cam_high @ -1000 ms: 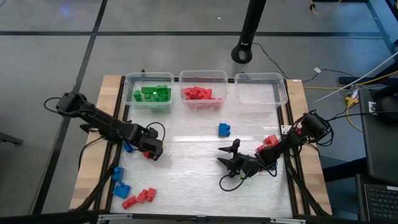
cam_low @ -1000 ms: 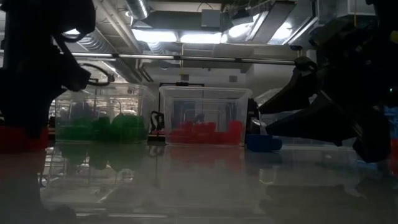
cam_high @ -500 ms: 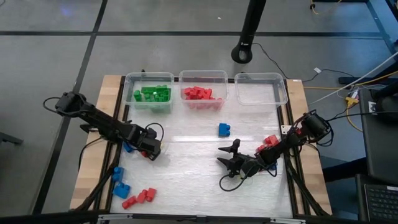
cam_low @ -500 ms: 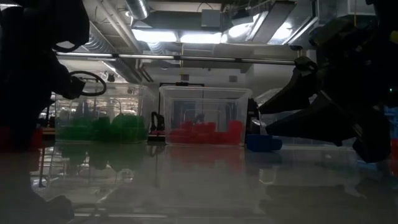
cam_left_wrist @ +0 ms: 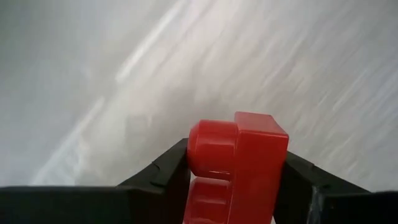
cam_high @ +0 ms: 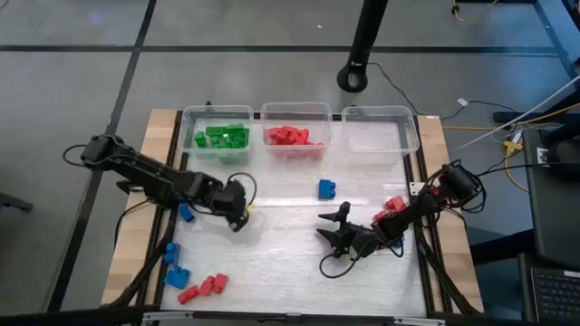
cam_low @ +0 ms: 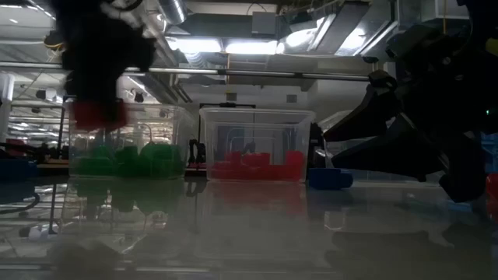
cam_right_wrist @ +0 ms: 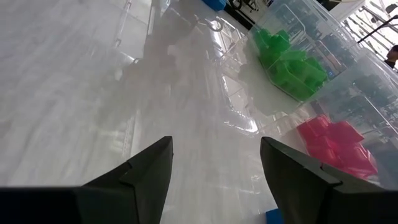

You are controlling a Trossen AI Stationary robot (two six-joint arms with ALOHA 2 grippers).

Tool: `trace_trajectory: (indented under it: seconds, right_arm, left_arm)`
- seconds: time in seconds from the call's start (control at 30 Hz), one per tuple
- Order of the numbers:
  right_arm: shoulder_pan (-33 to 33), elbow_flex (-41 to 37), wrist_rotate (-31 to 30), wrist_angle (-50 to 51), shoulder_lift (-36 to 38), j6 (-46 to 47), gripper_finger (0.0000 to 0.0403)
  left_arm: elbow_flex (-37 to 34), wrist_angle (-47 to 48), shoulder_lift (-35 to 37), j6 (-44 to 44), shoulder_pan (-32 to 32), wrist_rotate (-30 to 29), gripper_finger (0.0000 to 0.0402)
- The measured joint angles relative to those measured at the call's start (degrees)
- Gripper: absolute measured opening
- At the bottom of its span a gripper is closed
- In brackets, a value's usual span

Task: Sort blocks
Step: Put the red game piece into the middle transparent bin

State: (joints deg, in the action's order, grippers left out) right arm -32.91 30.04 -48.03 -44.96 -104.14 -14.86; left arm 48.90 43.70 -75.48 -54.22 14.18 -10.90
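Note:
My left gripper (cam_high: 237,210) hangs over the table's left middle, shut on a red block (cam_left_wrist: 239,158). The low view shows that block (cam_low: 96,114) well above the tabletop. My right gripper (cam_high: 332,234) lies low at the table's right middle, open, with nothing between its fingers (cam_right_wrist: 214,149). A blue block (cam_high: 327,188) rests on the table just beyond it. At the far edge stand three clear bins: one with green blocks (cam_high: 217,137), one with red blocks (cam_high: 294,136), and one that looks empty (cam_high: 381,130). My left gripper pinches the red block between its two fingers, one on its stud side (cam_left_wrist: 198,149) and one on the opposite face (cam_left_wrist: 281,155). The fingers point steeply down from above. The block is lifted clear of the table.
Blue blocks (cam_high: 173,264) and red blocks (cam_high: 203,287) lie at the near left corner, with another blue one (cam_high: 186,214) beside the left arm. A red block (cam_high: 393,205) sits by the right arm. The middle of the white tabletop (cam_high: 281,263) has free room.
My left gripper has shut on the red block and risen with it, lifting it clear of the table. It has also shifted a little toward the table's right and far side. The right arm has kept still.

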Motion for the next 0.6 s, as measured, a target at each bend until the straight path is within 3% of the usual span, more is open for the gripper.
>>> trace_trajectory:
  seconds: [0.2,0.4,0.6]
  right_arm:
    - [0.0,0.0,0.0,0.0,0.0,0.0,0.0241]
    - [0.0,0.0,0.0,0.0,0.0,0.0,0.0241]
    - [0.0,0.0,0.0,0.0,0.0,0.0,0.0241]
  left_arm:
    - [9.1,-5.0,0.0,17.1,-7.0,-9.3,0.0156]
    - [10.7,-21.3,-0.1,34.5,-15.7,-10.1,0.0163]
    - [10.7,-33.5,-3.1,45.8,-25.3,-10.1,0.0163]
